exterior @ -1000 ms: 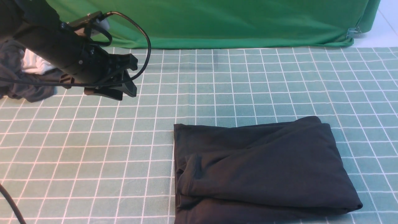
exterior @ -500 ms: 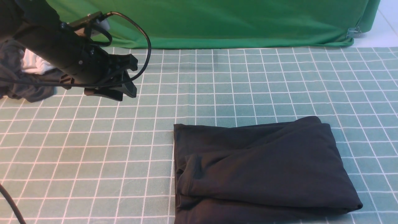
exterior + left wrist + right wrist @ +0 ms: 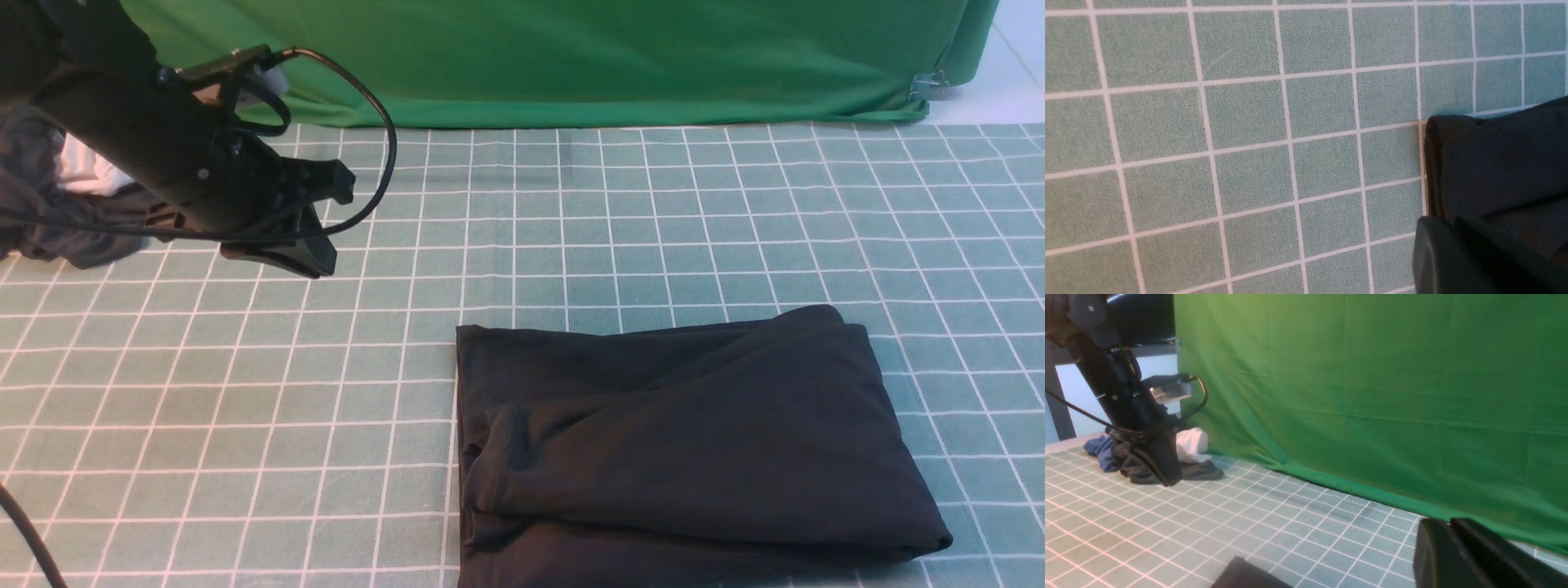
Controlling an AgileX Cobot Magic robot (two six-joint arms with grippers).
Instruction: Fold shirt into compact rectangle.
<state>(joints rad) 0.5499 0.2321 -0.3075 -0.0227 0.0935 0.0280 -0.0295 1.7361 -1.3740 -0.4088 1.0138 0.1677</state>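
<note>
The black shirt [image 3: 686,441] lies folded into a rough rectangle on the checked cloth, front and right of centre, with no logo showing. Its corner also appears in the left wrist view [image 3: 1502,163] and in the right wrist view [image 3: 1245,575]. My left gripper [image 3: 322,261] hangs above the cloth at the back left, well clear of the shirt. Its fingers are shut with nothing between them [image 3: 1453,222]. My right gripper [image 3: 1449,524] is out of the front view; it is raised, points at the green backdrop, and is shut and empty.
A dark grey garment with a white cloth [image 3: 73,220] is heaped at the back left, just behind the left arm. The green backdrop cloth [image 3: 571,57] closes off the far side, with a metal clip [image 3: 927,84] at its right end. The green checked tablecloth [image 3: 245,392] covers the table.
My left gripper's jaws have closed and the arm has drawn back slightly to the left. The shirt has not moved.
</note>
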